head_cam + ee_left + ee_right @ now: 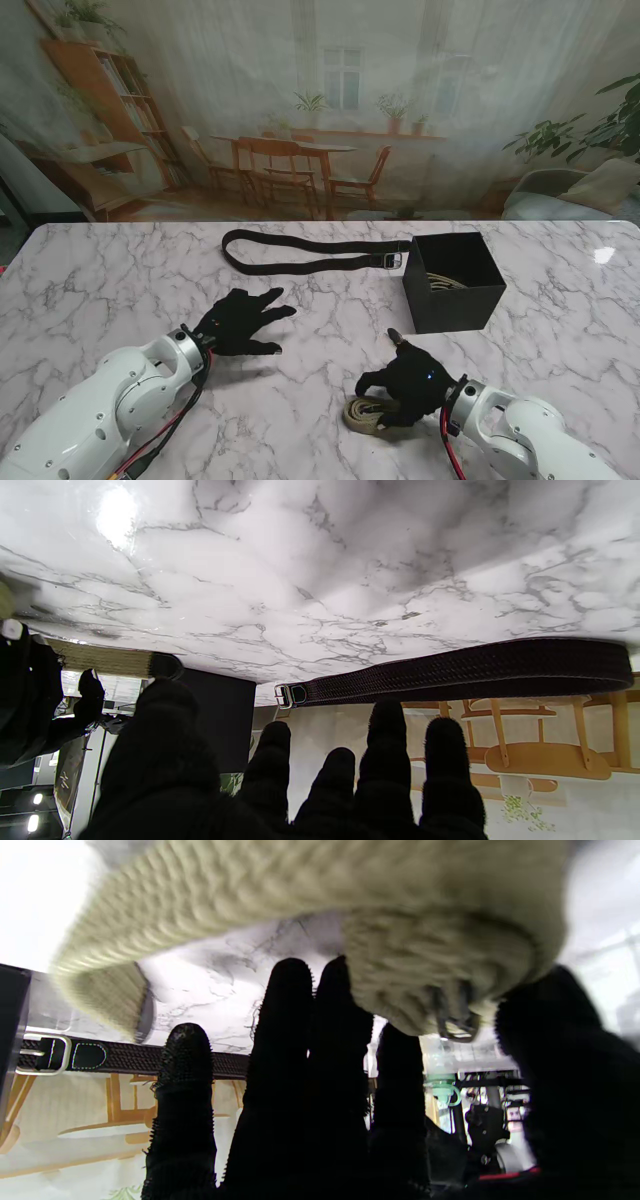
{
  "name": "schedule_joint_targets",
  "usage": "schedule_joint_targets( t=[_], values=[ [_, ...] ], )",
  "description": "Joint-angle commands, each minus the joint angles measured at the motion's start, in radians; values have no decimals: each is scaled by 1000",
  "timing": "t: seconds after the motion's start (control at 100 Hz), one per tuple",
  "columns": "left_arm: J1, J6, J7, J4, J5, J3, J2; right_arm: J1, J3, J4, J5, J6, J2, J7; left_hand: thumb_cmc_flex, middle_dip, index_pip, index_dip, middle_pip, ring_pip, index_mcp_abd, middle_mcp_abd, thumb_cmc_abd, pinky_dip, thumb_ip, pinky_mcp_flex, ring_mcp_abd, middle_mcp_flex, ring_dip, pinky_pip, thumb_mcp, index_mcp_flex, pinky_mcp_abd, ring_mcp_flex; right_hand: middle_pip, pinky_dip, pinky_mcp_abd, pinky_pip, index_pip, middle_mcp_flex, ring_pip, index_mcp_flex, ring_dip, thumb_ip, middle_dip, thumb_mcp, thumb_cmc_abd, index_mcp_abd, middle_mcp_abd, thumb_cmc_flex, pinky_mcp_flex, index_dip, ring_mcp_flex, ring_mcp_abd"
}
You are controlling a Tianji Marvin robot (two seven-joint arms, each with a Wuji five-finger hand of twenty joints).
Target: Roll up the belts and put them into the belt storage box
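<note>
A long black belt (385, 260) lies unrolled in a flat loop on the marble table (120, 270), its metal buckle next to the black storage box (450, 308). A rolled beige belt (445, 282) sits inside the box. My left hand (240, 322) is open with fingers spread, low over the table and nearer to me than the black belt (475, 667), apart from it. My right hand (415, 385) is curled on a second beige woven belt (368, 413), a loose coil on the table close to me. The right wrist view shows this belt (300, 900) pressed against my fingers (295, 1065).
The box stands at the right of the table, farther from me than my right hand. The table's far edge runs just beyond the black belt, backed by a printed room scene. Bare marble lies between my two hands.
</note>
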Motion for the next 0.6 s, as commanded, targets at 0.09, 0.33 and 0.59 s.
schedule_joint_targets(
  t=[0.09, 0.33, 0.59],
  values=[
    [5, -4, -3, -2, 4, -4, -1, 9, -14, 14, 23, 6, -12, 7, -19, 7, 7, 5, 10, -18, 18, -9, 32, -8, -15, -17, -4, -31, -7, -25, -16, 8, 15, -27, 233, 36, -4, 60, -22, 121, 94, -202, 40, 137, 39, 187, 117, -43, -34, 154, 64, 32, 128, -7],
    [9, -5, 1, -3, 5, -9, -1, 28, -40, 32, 38, 27, -13, 24, -13, 8, 6, 6, 13, -17, 18, -10, 36, -7, -15, -18, -4, -31, -7, -27, -14, 7, 15, -27, 198, 41, 44, 49, 98, 119, 95, 48, 36, 117, -14, 152, 222, -268, -3, 280, 56, 59, 128, 26],
    [13, -5, 1, -5, 6, -14, -1, 36, -43, 33, 37, 7, -9, 47, -6, 9, 6, 6, 16, -18, 17, -13, 55, -6, -15, -18, -4, -32, -6, -27, -14, 6, 14, -28, -77, 74, 12, 40, 175, 57, 21, 183, 29, 58, -61, 10, 232, 38, 7, 61, 5, -100, 26, 27]
  ],
)
